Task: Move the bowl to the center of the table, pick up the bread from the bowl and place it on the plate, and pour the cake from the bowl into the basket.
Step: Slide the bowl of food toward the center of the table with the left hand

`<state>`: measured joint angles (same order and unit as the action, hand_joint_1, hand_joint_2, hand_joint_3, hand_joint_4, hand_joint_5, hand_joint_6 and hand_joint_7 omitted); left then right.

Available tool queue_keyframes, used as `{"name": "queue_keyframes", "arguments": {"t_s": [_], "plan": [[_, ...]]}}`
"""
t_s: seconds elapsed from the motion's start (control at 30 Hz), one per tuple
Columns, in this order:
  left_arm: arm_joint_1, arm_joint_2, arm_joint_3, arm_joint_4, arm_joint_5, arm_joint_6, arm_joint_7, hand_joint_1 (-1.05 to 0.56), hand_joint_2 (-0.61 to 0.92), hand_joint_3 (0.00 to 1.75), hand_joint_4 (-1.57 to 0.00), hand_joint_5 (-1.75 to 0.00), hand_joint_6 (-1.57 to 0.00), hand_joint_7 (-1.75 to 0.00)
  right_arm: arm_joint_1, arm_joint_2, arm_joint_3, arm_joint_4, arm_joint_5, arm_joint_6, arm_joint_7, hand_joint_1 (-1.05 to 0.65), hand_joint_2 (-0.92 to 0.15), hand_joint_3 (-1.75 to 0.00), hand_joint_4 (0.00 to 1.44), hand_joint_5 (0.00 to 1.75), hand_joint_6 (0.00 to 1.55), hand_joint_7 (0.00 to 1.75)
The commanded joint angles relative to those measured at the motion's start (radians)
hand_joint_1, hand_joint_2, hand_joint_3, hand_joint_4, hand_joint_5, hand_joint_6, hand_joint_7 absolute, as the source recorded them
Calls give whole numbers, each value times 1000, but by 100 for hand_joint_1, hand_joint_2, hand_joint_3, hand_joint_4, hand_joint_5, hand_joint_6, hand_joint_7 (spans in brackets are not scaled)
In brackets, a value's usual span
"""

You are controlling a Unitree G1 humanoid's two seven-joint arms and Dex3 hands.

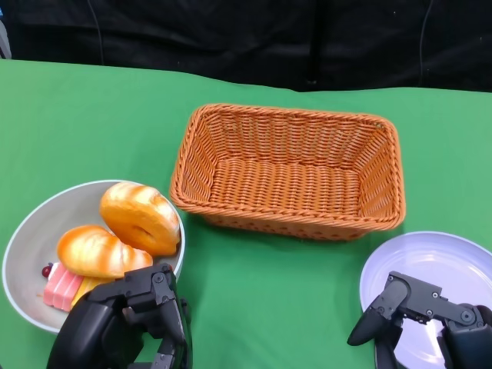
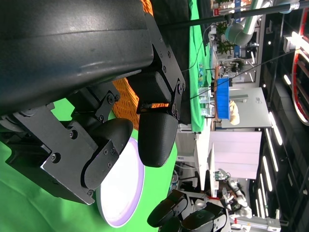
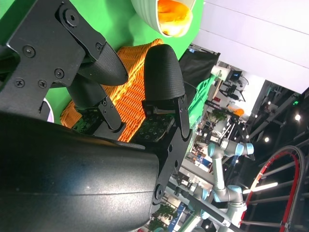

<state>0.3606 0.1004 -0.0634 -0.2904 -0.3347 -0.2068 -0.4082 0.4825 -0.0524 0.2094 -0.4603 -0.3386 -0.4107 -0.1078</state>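
No writing or label is showing clearly enough to read on any of the things.

The grey bowl (image 1: pixel 23 246) is sitting at about 8 o'clock on the green counter (image 1: pixel 277 292), not in the middle. It is carrying two golden bread rolls: one bread roll (image 1: pixel 141 217) is lying toward the basket side, the other roll (image 1: pixel 98 252) is touching it, and a pink cake slice (image 1: pixel 61 286) is lying under them at the near rim. The orange wicker basket (image 1: pixel 288 171) is standing at the centre toward 12 o'clock, just beside the bowl, with nothing visible inside. The white plate (image 1: pixel 438 265) is lying at 4 o'clock, bare where it is showing.

The left hand (image 1: pixel 127 323) is hovering at the near edge of the bowl, its fingers (image 2: pixel 157 140) loosely apart and grasping nothing. The right hand (image 1: pixel 430 315) is hanging over the near part of the plate, its fingers (image 3: pixel 164 77) released too, holding nothing.
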Motion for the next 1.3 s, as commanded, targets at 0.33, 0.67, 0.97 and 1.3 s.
{"name": "queue_keyframes", "arguments": {"t_s": [0.33,0.67,0.97,1.3], "plan": [[-5,23,16,-16,-21,4,-20,-1,38,146,-91,-161,-87,-140,11,-8,16,-22,-27,-28,1,1,-14,-171,93,174,88,137],[-83,164,102,-21,60,-66,-85,-31,76,54,-65,-98,-64,-61,9,-7,15,-19,-14,-25,5,1,-15,-170,93,175,88,138],[-146,225,192,70,0,-149,-146,-55,92,26,-57,-69,-50,-30,12,-15,6,-7,-5,-40,4,2,-15,-170,93,175,87,137],[-211,223,293,142,-28,-143,-103,-71,92,35,-23,-90,-41,-28,17,-19,-1,-3,-5,-43,3,1,-16,-168,94,175,88,137]]}}
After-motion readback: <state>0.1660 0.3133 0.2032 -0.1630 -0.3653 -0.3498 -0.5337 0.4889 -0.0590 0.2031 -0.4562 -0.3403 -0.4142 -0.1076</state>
